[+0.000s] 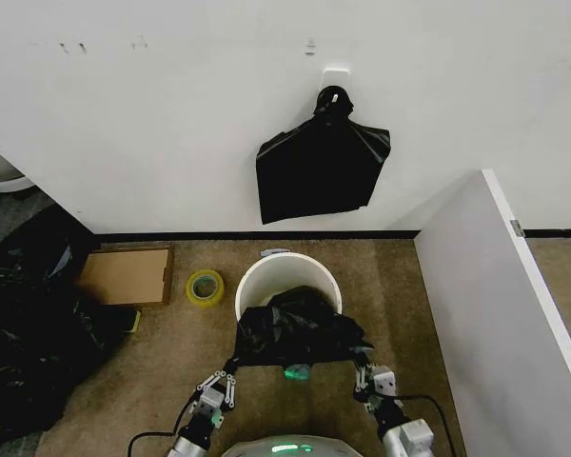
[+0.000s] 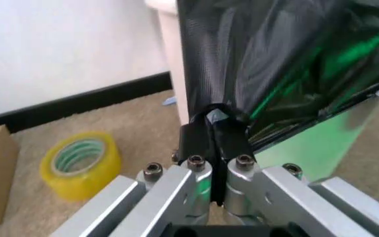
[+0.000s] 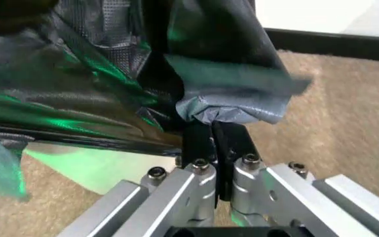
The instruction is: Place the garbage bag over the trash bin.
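While both metal hands pinch it, the glossy, wrinkled black garbage bag (image 1: 297, 329) drapes over the near rim of the round white trash bin (image 1: 266, 276) on the carpet. Left hand (image 1: 230, 367) clamps the bag's left corner, right hand (image 1: 361, 360) its right corner. Beside the bin: yellow tape roll (image 1: 205, 287), flat cardboard box (image 1: 126, 275). Squarish knotted black bag (image 1: 321, 168) hangs on the wall.

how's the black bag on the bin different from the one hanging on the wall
The garbage bag lies crumpled over the near side of the trash bin, its edge pinched by the left gripper and right gripper; the wall bag hangs free from a hook, untouched. The garbage bag is bunched and wrinkled; the wall bag hangs flatter and squarish, knotted on top. Both are black plastic.
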You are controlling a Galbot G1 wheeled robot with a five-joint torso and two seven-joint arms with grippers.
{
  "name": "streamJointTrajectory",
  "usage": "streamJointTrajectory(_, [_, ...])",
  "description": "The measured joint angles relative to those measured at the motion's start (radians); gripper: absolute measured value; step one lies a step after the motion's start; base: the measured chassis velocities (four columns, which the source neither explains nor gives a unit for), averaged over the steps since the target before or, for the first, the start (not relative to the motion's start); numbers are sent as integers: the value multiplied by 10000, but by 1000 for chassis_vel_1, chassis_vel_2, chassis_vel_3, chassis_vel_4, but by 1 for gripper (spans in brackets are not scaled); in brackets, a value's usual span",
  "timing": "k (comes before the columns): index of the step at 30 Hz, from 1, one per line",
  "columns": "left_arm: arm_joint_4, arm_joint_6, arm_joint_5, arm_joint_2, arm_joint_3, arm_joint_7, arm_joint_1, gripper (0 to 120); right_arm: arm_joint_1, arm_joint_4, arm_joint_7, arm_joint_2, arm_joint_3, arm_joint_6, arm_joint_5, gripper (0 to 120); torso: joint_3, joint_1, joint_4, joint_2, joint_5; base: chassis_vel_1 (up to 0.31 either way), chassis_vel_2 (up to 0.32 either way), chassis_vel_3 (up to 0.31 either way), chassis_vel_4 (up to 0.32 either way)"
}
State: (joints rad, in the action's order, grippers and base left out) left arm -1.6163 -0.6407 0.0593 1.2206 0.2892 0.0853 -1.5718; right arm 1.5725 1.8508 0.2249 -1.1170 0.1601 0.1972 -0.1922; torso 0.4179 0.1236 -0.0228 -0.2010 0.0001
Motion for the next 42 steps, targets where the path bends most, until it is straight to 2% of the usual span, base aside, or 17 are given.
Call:
streamJointTrajectory(6, [17,154,-23,166,-39,173,48,0,-607,-1240,-916,-360,157,703,182,0,0,0,-2,0,-1,0,0,0,0])
streamJointTrajectory(11, [-34,276,-204,257,-73,208,89,0,-960,-1747,-1471,-631,309,1220,229,0,0,0,-3,0,-1,0,0,0,0])
streamJointTrajectory(17, [-240,344,-447,281,-92,179,11,0,-1102,-1535,-1763,-759,383,1412,47,0,0,0,-2,0,-1,0,0,0,0])
streamJointTrajectory(21, [-442,336,-649,190,-91,148,-188,0,-719,-813,-1828,-395,471,1313,40,0,0,0,-2,0,-3,0,0,0,0])
streamJointTrajectory(24, [-585,327,-800,90,-87,149,-319,3,-179,-173,-1739,31,572,1030,123,13,0,0,-3,-1,-2,0,0,0,0])
streamJointTrajectory(25, [-585,327,-800,90,-87,149,-319,3,-179,-173,-1739,31,572,1030,123,13,0,0,-3,-1,-2,0,0,0,0])
streamJointTrajectory(30, [-1097,479,-863,-153,-23,201,-615,24,1202,1217,-68,953,546,-337,715,34,0,0,-5,0,-2,0,0,0,0])
streamJointTrajectory(31, [-1097,479,-863,-153,-23,201,-615,24,1202,1217,-68,953,546,-337,715,34,0,0,-5,0,-2,0,0,0,0])
streamJointTrajectory(34, [-1529,617,-826,-340,107,243,-812,39,2154,2068,707,1606,523,-937,796,48,-1,0,-3,0,0,0,0,0,0])
streamJointTrajectory(37, [-1765,663,-709,-453,217,248,-961,51,2773,2569,862,1973,551,-979,983,61,-1,0,-2,-1,-1,0,0,0,0])
streamJointTrajectory(38, [-1765,663,-709,-453,217,248,-961,51,2773,2569,862,1973,551,-979,983,61,-1,0,-2,-1,-1,0,0,0,0])
streamJointTrajectory(42, [-1895,665,-488,-515,293,250,-1141,68,3092,2720,911,2061,554,-858,1316,79,-1,0,-2,0,-1,0,0,0,0])
